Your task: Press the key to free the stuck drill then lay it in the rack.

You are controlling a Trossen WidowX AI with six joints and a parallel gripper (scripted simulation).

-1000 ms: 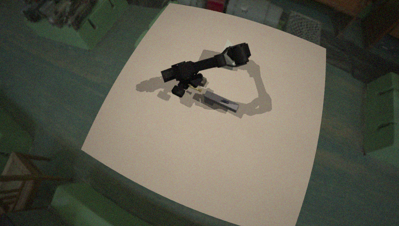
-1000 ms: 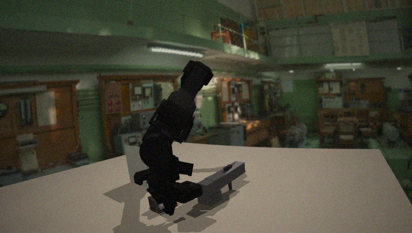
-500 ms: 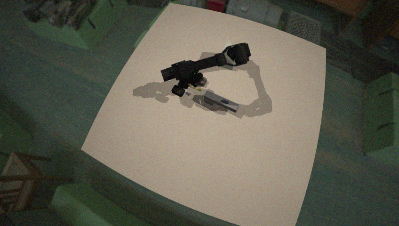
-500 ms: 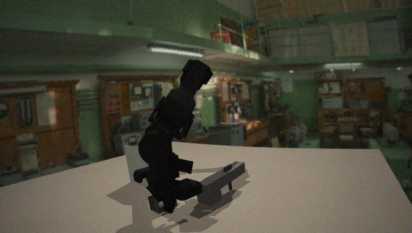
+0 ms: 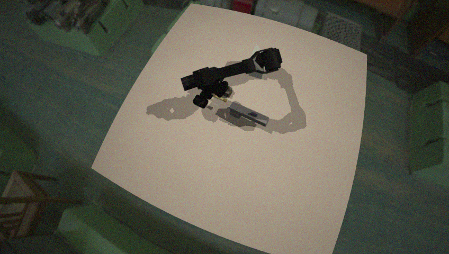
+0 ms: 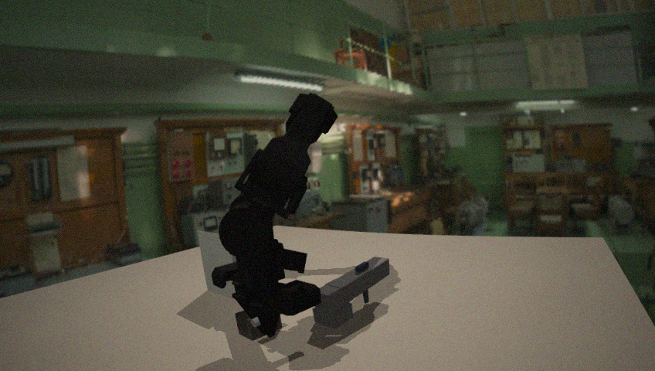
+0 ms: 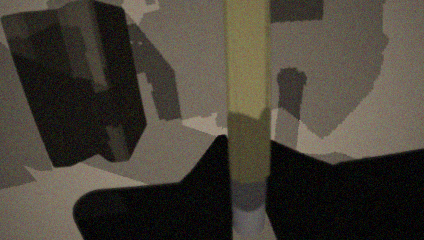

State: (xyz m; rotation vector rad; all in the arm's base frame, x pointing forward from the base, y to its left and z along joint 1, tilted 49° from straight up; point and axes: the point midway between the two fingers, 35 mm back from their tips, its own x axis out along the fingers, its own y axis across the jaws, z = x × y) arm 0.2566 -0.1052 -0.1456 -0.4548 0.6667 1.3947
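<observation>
Tbl top: pale beige, fine grain, edges look bowed in top view. Arm shadows loop across it, darker patch by the grey body. That body sits on the tbl w/ a dk blue key on its upper face & a dk peg underneath. How far the key is down: can't tell.

Gripper is clamped on the drill, yellow shaft w/ grey-blue end, btwn the body & the arm in top view, out of the body. Drill mostly hidden in ext. view. Rack, a dk grooved block, is near the gripper; drill isn't lying in it. White panel stands upright behind the arm.

Room: dim, green walls. Strip light overhead, railing up on a balcony, wood-framed panel at L of ext. view. From top: green cabinet at R, wooden chair lower L, bkgd blurry.
</observation>
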